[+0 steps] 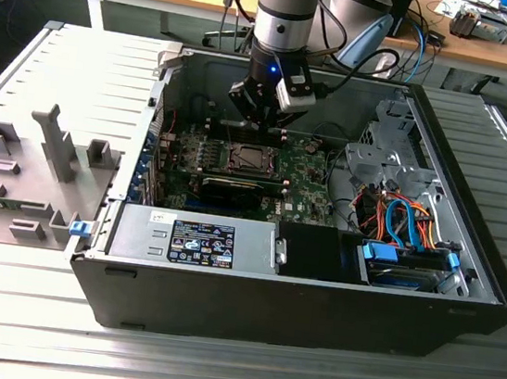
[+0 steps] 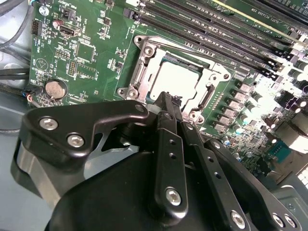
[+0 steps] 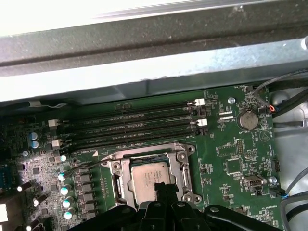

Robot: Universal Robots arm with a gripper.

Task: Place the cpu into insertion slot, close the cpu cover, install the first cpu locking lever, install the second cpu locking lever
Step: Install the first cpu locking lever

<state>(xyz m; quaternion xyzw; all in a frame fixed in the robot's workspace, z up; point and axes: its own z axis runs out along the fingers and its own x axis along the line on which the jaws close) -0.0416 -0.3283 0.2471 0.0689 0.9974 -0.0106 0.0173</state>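
The end effector (image 2: 166,103) had its fingers drawn together, gripping nothing, tips poised just over the near edge of the slot (image 2: 180,79). The cpu (image 3: 150,177) lay flat in the slot on the board (image 3: 226,159), directly beyond the tips, inside the case (image 1: 312,309).

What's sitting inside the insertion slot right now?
In both wrist views the cpu lies flat inside the insertion slot, silver face up. The gripper hangs over its near edge and hides that part. The contacts under the chip are covered.
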